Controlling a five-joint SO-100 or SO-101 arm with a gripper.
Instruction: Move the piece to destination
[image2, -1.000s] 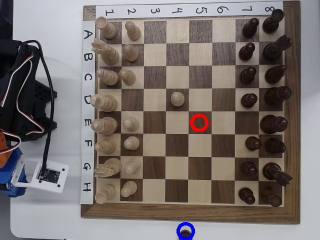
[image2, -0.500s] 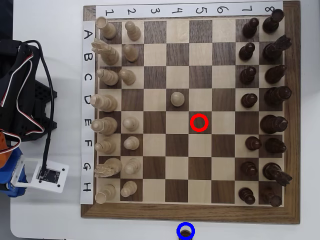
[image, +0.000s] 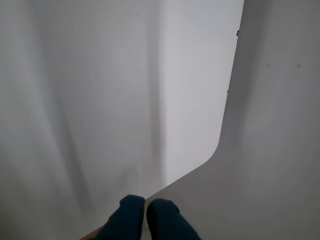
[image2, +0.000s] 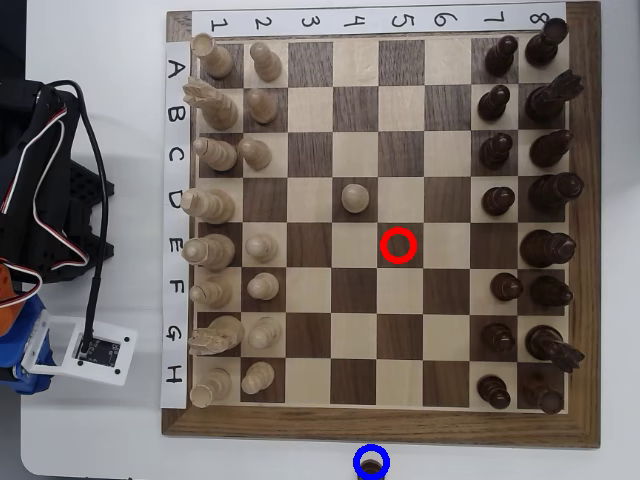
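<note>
One dark pawn (image2: 372, 463) already sits in your blue ring (image2: 372, 449), nothing shifted since earlier, gripper (image: 145, 210) closed empty off-board: done.

Chessboard (image2: 380, 430): dark brown frame, checks alternating walnut brown and pale cream. White strips with black numerals along board's top edge, black letters along its left edge. Cream pieces (image2: 212, 205) in board's two left columns; one cream pawn (image2: 353, 197) nearer board's centre. Dark brown pieces (image2: 548, 245) in board's two right columns. Red ring (image2: 398, 245) on walnut brown square near board's centre. Blue ring (image2: 372, 462) just below board's bottom edge, around dark brown pawn (image2: 372, 464). Table (image2: 110, 440) white. Gripper (image: 145, 210) fingertips dark blue in wrist view.
</note>
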